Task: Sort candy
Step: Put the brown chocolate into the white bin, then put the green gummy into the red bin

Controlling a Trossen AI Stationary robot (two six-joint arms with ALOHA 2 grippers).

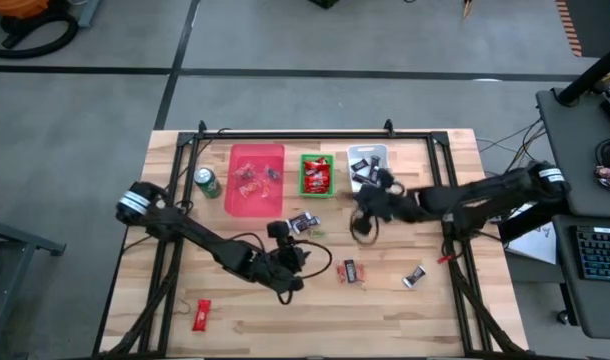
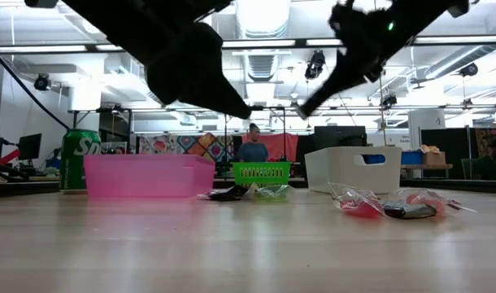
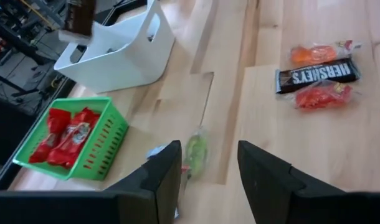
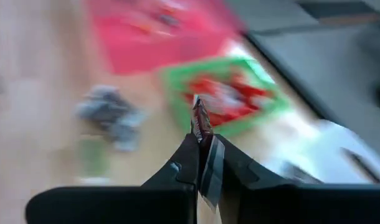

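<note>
- A red-wrapped candy (image 1: 202, 315) is lying alone near the table's (image 1: 135, 250) near left corner, well apart from everything else; it looks flat and light, and I judge a pinch across its short width would hold best.
- The green drink can (image 1: 207, 183) is standing by the far edge, just beside the pink bin (image 1: 257, 180), which is holding a few loose sweets.
- The left gripper (image 3: 205, 171) is hanging above the middle of the table with its fingers partly open and nothing between them, pointing toward a small green-wrapped candy (image 3: 195, 149) on the wood.
- That sweet seems soft and crinkly; the wrapper will probably be sliding on the smooth boards, so closing on the body and not the twisted end looks safer.
- The green basket (image 1: 316, 175) is carrying red-wrapped pieces against the far edge.
- A dark Hershey's bar (image 3: 317, 74) is lying between two orange-red sweets (image 3: 322, 96) toward the near right part of the table; the bar looks stiffer than the rest.
- The right gripper (image 4: 202, 152) is hovering near the white bin (image 1: 366, 165) at the far edge, pinched narrowly on a thin candy wrapper (image 4: 199, 121) that is standing up between its fingers.
- Held by so little foil, that piece could be slipping free, I think.
</note>
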